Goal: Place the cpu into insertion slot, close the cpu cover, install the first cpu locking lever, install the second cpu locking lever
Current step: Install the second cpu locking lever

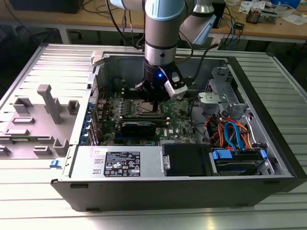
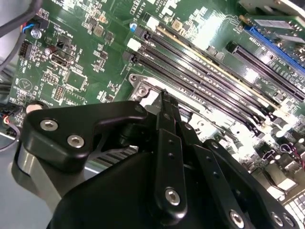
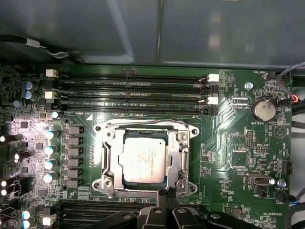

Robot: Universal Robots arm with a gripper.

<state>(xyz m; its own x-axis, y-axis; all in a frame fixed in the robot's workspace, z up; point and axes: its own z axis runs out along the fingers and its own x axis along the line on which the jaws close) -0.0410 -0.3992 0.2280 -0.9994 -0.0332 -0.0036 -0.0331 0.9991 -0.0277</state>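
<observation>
The cpu [image 3: 144, 162] seated flat in the insertion slot [image 3: 183, 183], silver top up, edges square with the socket rim and its printed lines running crosswise to the memory slots [image 3: 133, 98]. The cpu cover [image 3: 182, 151] lying down around the chip as a silvery frame. The hand [image 3: 164, 194] low over the socket's edge on the side next to a bank of memory slots, black fingers [image 2: 167, 114] drawn together to a narrow point with no gap seen between them, nothing visibly gripped; whether the tips touch the socket frame cannot be told. In the exterior view, the hand [image 1: 156, 98] reaching straight down from the arm [image 1: 163, 33] into an open computer case [image 1: 144, 187], hovering just above the socket on the green motherboard [image 3: 228, 143]. Beside the socket, a row of small capacitors [image 3: 49, 150] and a round coin battery [image 3: 262, 109] well apart from it. Toward the exterior view's right, a bundle of orange and blue cables [image 1: 230, 132] and a drive bay [image 1: 240, 160]; nearer the camera, a black box [image 1: 184, 160]. Under the case, a ribbed metal surface [image 1: 29, 206], with grey plastic fixtures [image 1: 48, 103] standing on the exterior view's left. Behind, wooden benches [image 1: 268, 26] strewn with cables and parts.
</observation>
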